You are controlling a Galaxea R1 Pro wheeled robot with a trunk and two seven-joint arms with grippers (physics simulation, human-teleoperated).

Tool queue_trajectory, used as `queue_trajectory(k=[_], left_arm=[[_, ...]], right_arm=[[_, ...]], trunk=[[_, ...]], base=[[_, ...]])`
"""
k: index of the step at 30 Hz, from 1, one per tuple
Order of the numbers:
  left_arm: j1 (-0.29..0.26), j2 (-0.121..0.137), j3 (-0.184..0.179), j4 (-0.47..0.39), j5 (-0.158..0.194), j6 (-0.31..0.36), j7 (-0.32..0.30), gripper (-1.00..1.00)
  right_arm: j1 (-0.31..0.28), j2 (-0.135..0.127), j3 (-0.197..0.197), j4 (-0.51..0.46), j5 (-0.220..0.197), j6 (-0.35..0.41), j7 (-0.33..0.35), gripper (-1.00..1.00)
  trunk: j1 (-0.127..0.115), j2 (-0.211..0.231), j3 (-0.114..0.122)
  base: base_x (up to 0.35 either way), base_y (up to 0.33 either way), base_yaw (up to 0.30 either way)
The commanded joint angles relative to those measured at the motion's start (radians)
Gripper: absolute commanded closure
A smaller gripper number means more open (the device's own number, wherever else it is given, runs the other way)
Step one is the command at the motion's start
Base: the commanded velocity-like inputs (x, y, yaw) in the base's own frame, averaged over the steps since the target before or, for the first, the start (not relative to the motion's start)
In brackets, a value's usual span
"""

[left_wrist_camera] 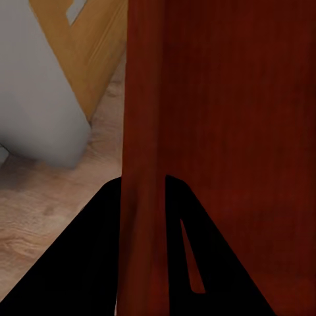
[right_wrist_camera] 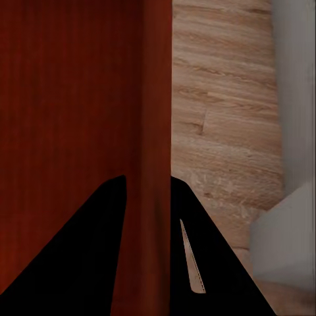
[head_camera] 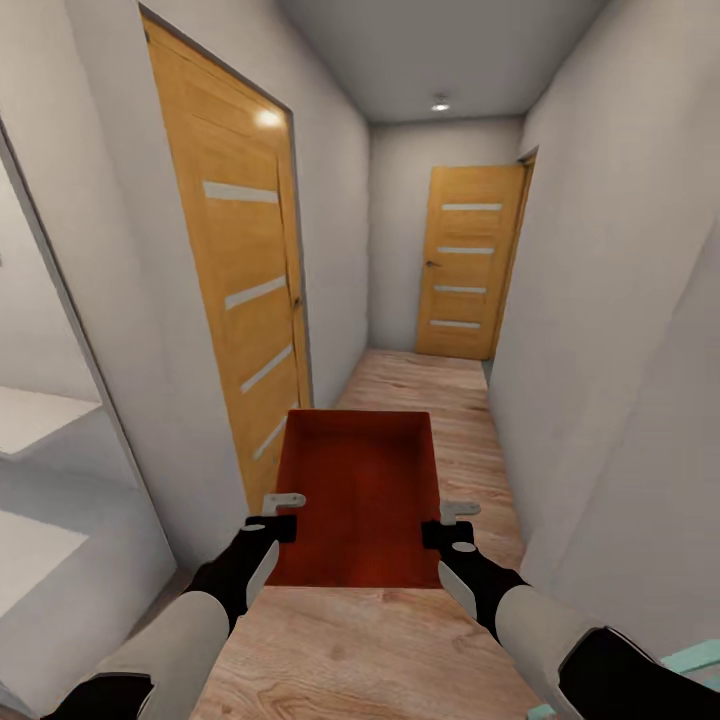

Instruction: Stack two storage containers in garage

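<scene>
One orange-red storage container [head_camera: 360, 495] hangs in front of me above a wood-plank corridor floor, open side up and empty. My left gripper [head_camera: 283, 512] is shut on its left wall and my right gripper [head_camera: 447, 522] is shut on its right wall. The left wrist view has that thin wall [left_wrist_camera: 141, 197] running between the two black fingers [left_wrist_camera: 79, 263]. In the right wrist view the opposite wall [right_wrist_camera: 155, 197] is pinched the same way between black fingers [right_wrist_camera: 217, 263].
I am in a narrow white-walled corridor. A wooden door [head_camera: 240, 290] with pale slats stands close on the left. A similar door [head_camera: 468, 262] stands open at the far end. An opening onto a pale room [head_camera: 40, 460] lies at the left edge. The plank floor [head_camera: 430, 400] runs ahead.
</scene>
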Motion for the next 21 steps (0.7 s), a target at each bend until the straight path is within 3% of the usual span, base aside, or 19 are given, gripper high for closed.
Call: queue_trajectory(k=[1, 6, 21], left_arm=[[0.0, 0.038, -0.01, 0.026, 0.01, 0.005, 0.005, 1.0], [0.0, 0.038, -0.01, 0.026, 0.011, 0.006, 0.004, 1.0], [0.0, 0.038, -0.01, 0.026, 0.012, 0.006, 0.004, 1.0]], right_arm=[[-0.002, 0.0, -0.01, -0.002, 0.006, -0.025, 0.0, 1.0], [-0.002, 0.0, -0.01, -0.002, 0.006, -0.024, 0.0, 1.0], [-0.002, 0.0, -0.01, -0.002, 0.006, -0.025, 0.0, 1.0]], trunk=[[0.001, -0.002, -0.002], [0.001, -0.002, -0.002], [0.001, -0.002, -0.002]], base=[[0.217, 0.0, -0.285], [0.239, 0.018, -0.118], [0.312, 0.094, -0.004]])
